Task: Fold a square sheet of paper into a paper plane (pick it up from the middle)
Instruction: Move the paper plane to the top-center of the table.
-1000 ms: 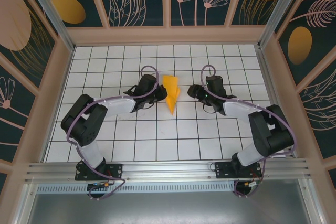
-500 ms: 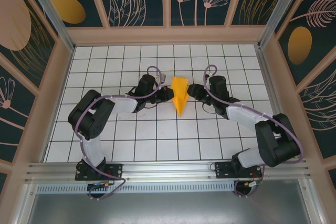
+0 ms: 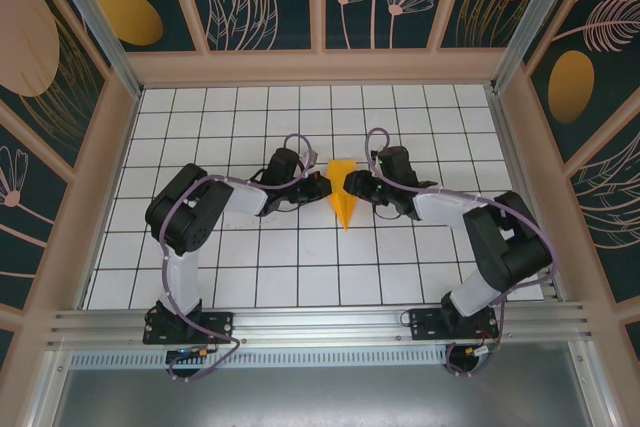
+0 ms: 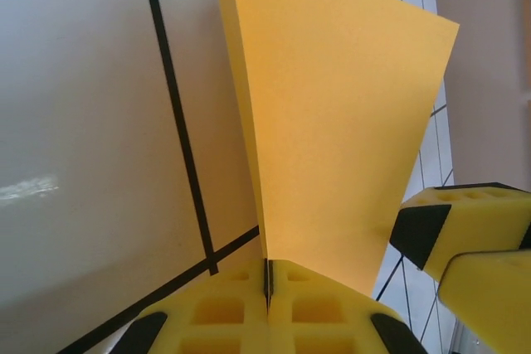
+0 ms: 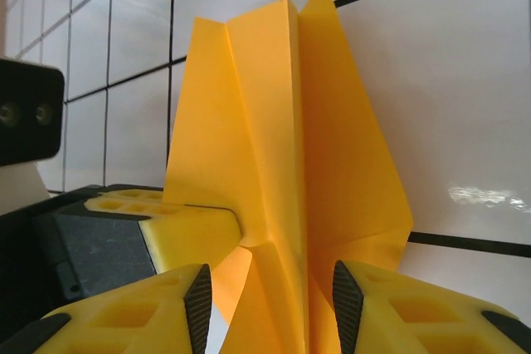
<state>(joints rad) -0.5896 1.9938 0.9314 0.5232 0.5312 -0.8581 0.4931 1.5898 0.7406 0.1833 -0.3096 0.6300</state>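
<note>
Pinches the paper plane (image 3: 343, 192) tight in the left tool (image 3: 320, 186), to hold it steady over the middle of the table (image 3: 300, 267), point toward the near side. Straddles its middle fold with the right tool (image 3: 358, 186), open on both sides and not squeezing, likely lined up to press that fold.

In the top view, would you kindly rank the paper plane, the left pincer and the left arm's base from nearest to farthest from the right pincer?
1. Paper plane, at the right pincer, centre.
2. Left pincer, just across the plane, on its left.
3. Left arm's base, far off at the bottom left.
</note>
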